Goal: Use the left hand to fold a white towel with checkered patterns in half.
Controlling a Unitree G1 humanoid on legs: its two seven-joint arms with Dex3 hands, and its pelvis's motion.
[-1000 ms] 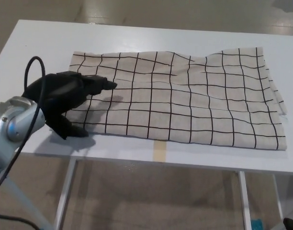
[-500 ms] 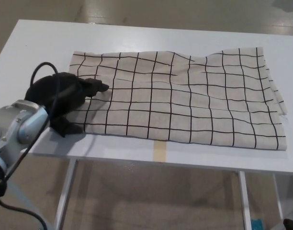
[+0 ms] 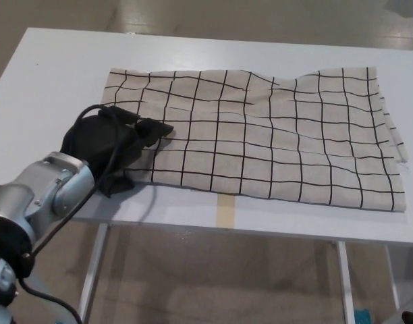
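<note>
The towel (image 3: 260, 135) edge is covered by the left hand (image 3: 115, 145); whether it is gripped cannot be told. Both layers should be pinched before lifting.

Setting looked like a lab or test hall, not a home. Plain white table (image 3: 65, 61) on thin white metal legs (image 3: 93, 270), a strip of tan tape (image 3: 225, 212) at its front edge, and a bare, polished grey-beige floor (image 3: 213, 277).

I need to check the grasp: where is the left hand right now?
In the head view, the left hand is at the picture's left, on the near-left corner of the checkered towel, close to the white table's front edge.
</note>
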